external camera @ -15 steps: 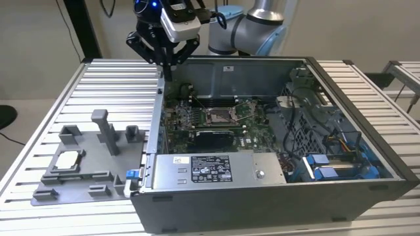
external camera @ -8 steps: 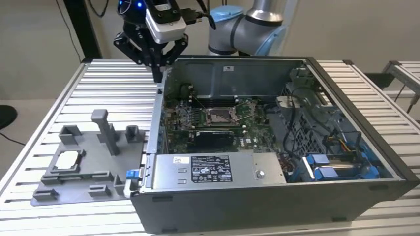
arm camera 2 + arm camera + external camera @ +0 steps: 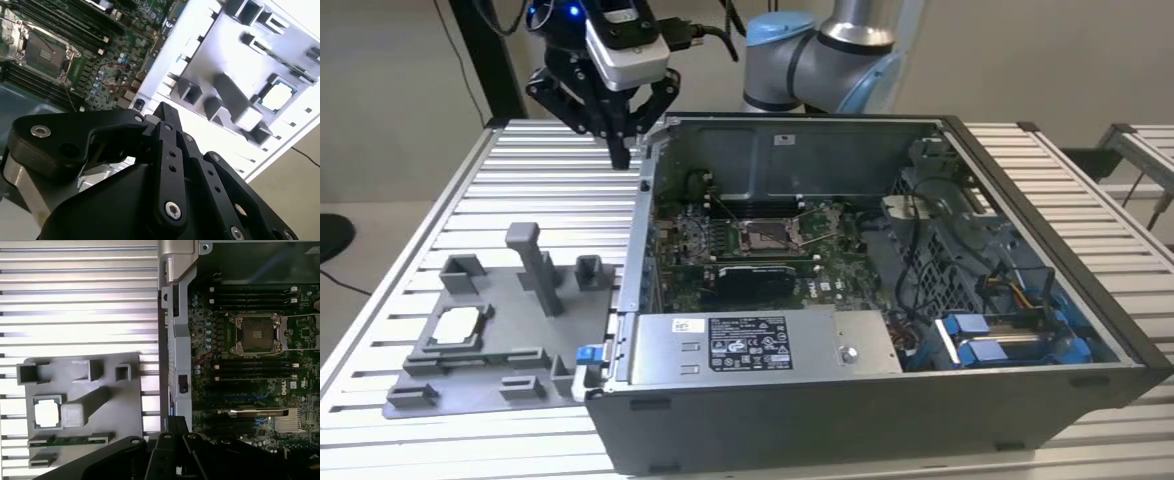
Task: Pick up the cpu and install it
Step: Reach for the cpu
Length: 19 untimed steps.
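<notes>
In the exterior view, the pincer (image 3: 620, 150) is seen hanging above the slatted tabletop (image 3: 520, 190), just outside the rear corner of the open computer case (image 3: 854, 420). Its fingers are drawn together to a point and nothing is held. The cpu (image 3: 458, 327) is seated in a recess of the grey fixture (image 3: 507, 305), well apart from the pincer. The pick-up is therefore judged not yet begun. The socket (image 3: 765, 237) lies bare on the board inside the case.

In the second wrist view, the closed pincer (image 3: 167, 112) is shown over the case edge, with the cpu (image 3: 276, 96) off to one side and the socket (image 3: 42, 50) to the other. A tall post (image 3: 235, 102) stands just beside the chip.

In the first wrist view, the cpu (image 3: 47, 414) is boxed by low fixture walls, with the post (image 3: 82, 410) touching its pocket. For a grasp, the fingers would have to be opened and brought down clear of that post. Open room is ample over the tabletop. The case wall (image 3: 177, 340) is the edge to be cleared on the way to the socket (image 3: 257, 333).
</notes>
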Motion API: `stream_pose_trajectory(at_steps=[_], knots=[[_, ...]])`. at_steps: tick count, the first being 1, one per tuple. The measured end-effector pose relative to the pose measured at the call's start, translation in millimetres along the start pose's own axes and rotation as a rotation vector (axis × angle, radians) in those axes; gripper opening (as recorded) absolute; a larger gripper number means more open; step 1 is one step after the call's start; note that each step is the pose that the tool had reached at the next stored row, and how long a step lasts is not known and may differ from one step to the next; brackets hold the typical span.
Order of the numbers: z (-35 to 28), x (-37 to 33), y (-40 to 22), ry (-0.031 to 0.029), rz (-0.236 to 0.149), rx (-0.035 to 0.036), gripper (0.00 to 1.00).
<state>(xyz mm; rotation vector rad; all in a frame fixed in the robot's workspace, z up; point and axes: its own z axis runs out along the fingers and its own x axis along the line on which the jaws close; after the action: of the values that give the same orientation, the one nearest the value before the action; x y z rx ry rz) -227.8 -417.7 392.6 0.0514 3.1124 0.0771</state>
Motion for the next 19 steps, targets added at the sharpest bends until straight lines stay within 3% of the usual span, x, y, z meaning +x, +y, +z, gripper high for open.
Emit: stream_pose_trajectory(at_steps=[10, 19], knots=[[-1.1, 29.7, -5.8, -0.0003, -0.016, -0.0005, 0.00], [-1.7, 57.0, -6.7, 0.0000, -0.023, -0.0007, 0.00]])
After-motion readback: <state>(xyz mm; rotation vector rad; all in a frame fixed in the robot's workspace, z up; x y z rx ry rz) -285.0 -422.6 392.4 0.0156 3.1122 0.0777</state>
